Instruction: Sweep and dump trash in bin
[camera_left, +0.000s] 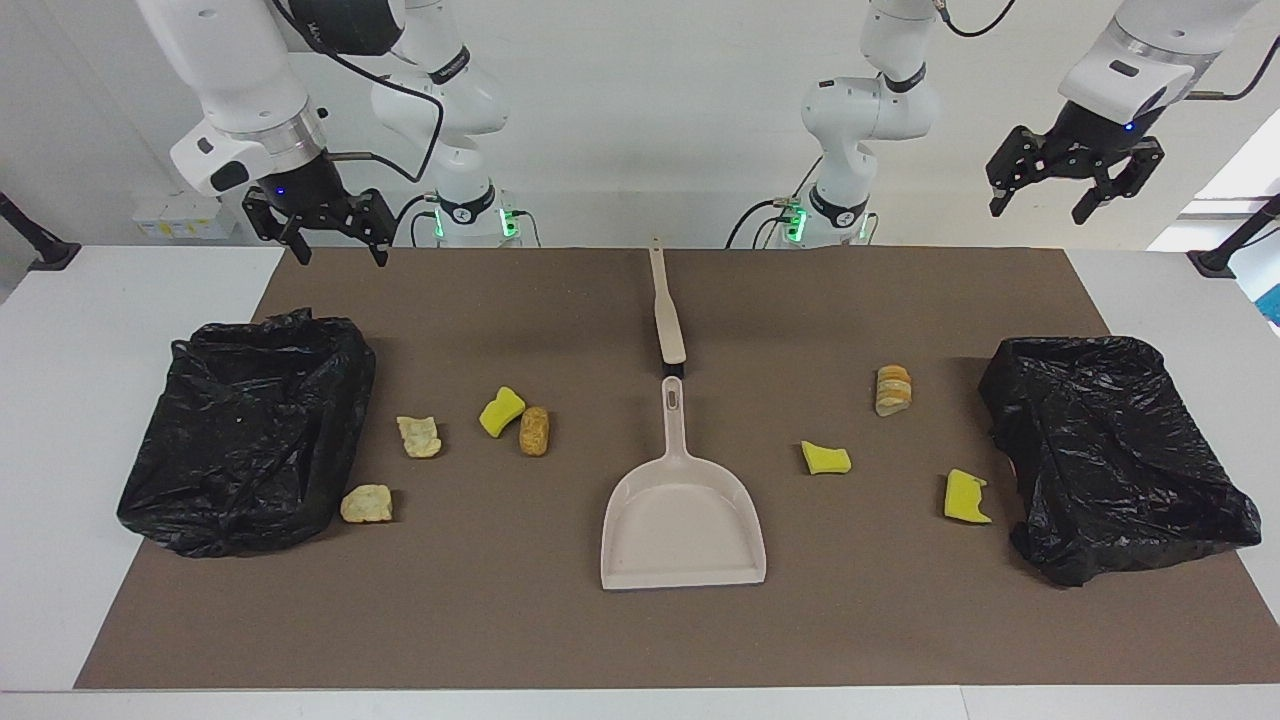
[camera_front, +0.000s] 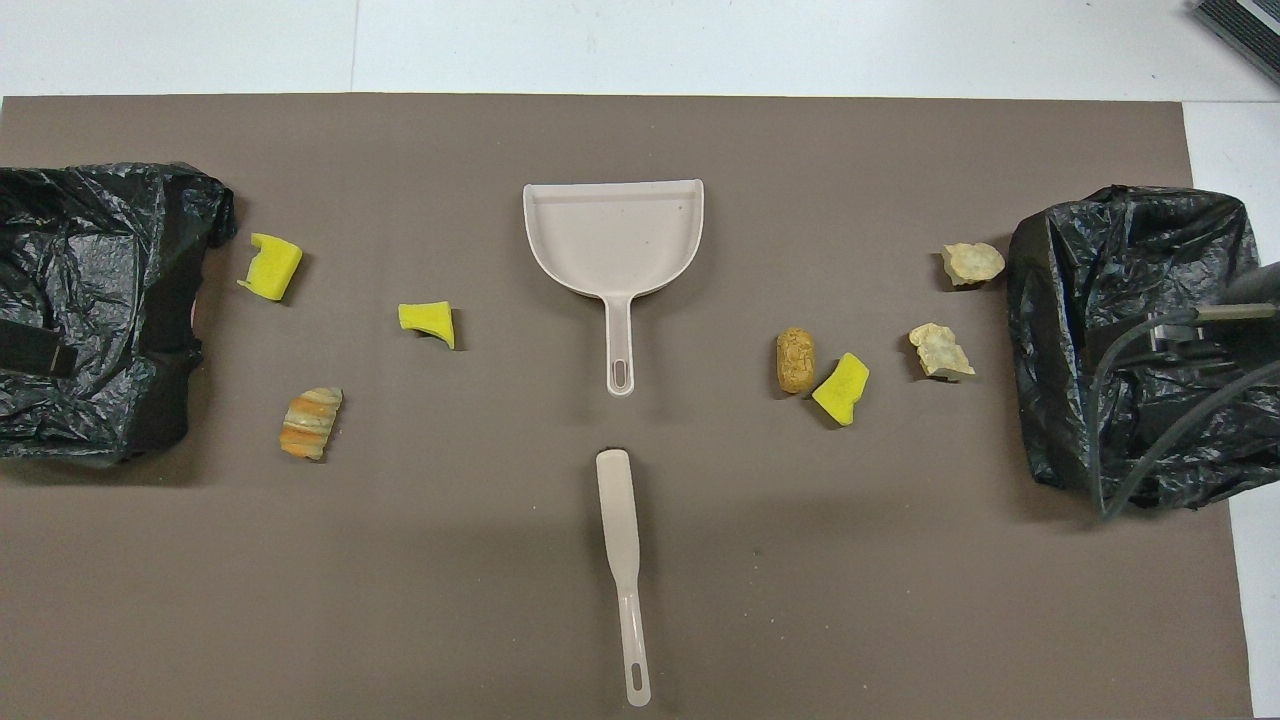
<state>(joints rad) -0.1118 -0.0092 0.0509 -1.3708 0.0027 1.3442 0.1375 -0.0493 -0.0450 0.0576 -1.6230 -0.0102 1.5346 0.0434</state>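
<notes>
Trash lies scattered on the brown mat. Toward the right arm's end are a yellow sponge chunk (camera_left: 501, 411), a brown bread piece (camera_left: 534, 431) touching it, and two tan scraps (camera_left: 419, 436) (camera_left: 366, 504). Toward the left arm's end are two yellow chunks (camera_left: 826, 458) (camera_left: 966, 497) and a striped bread piece (camera_left: 893, 389). A black-bagged bin (camera_left: 352, 390) (camera_left: 1000, 400) stands at each end. My right gripper (camera_left: 340, 255) hangs open over the bin at its own end. My left gripper (camera_left: 1040, 212) is open, raised high at its own end. Both are empty.
A beige dustpan (camera_left: 683, 520) (camera_front: 613, 240) lies mid-mat, handle toward the robots. The beige brush (camera_left: 667, 310) (camera_front: 620, 550) lies in line with it, nearer the robots. White table borders the mat (camera_left: 500, 620).
</notes>
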